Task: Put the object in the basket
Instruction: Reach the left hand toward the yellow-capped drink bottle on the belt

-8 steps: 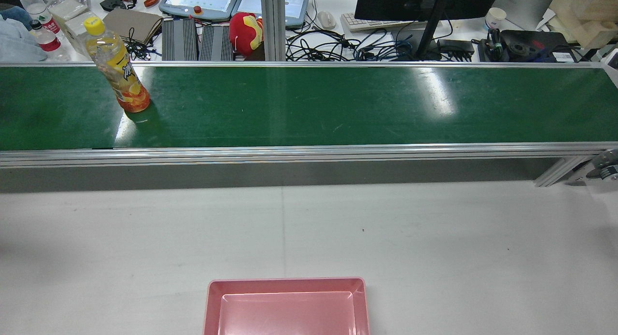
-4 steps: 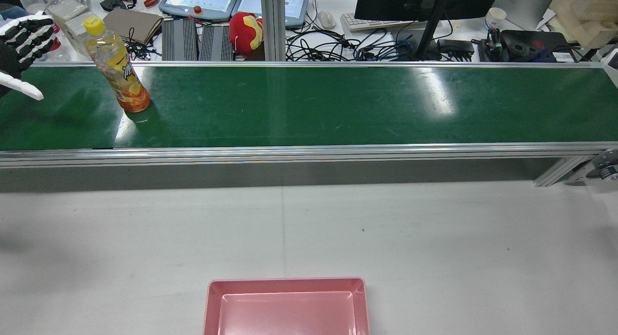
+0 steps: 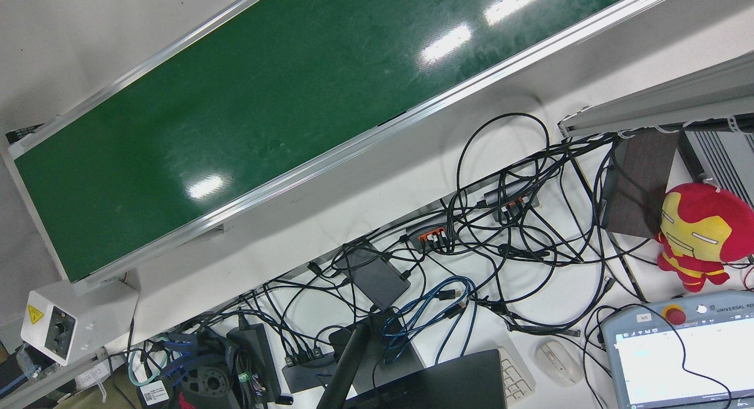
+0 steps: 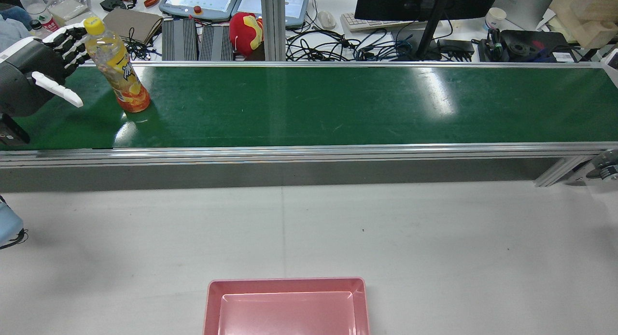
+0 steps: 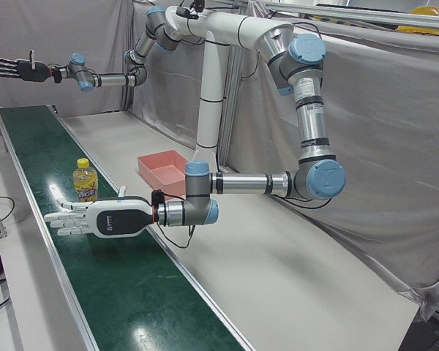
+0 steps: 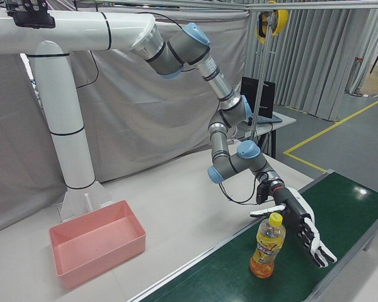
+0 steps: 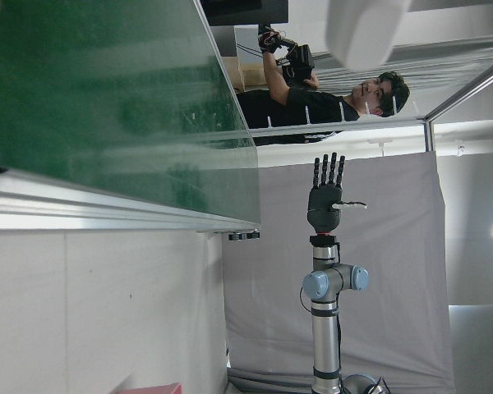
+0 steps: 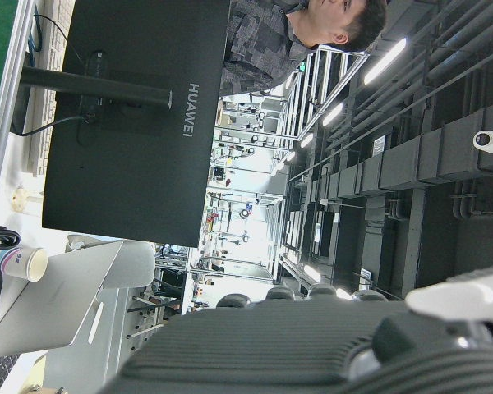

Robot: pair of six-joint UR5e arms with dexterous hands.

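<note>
Green conveyor belt runs the length of the station, and over one end of it hovers the left hand, fingers spread and empty, palm turned toward the bottle standing upright just beside it, apart (I'd judge it is lining up a side grasp). Far down the belt the right hand is raised high, likewise spread and holding nothing. Nothing stands between the left hand and the bottle. Behind the hand, across the bare table, waits the pink basket, empty.
</note>
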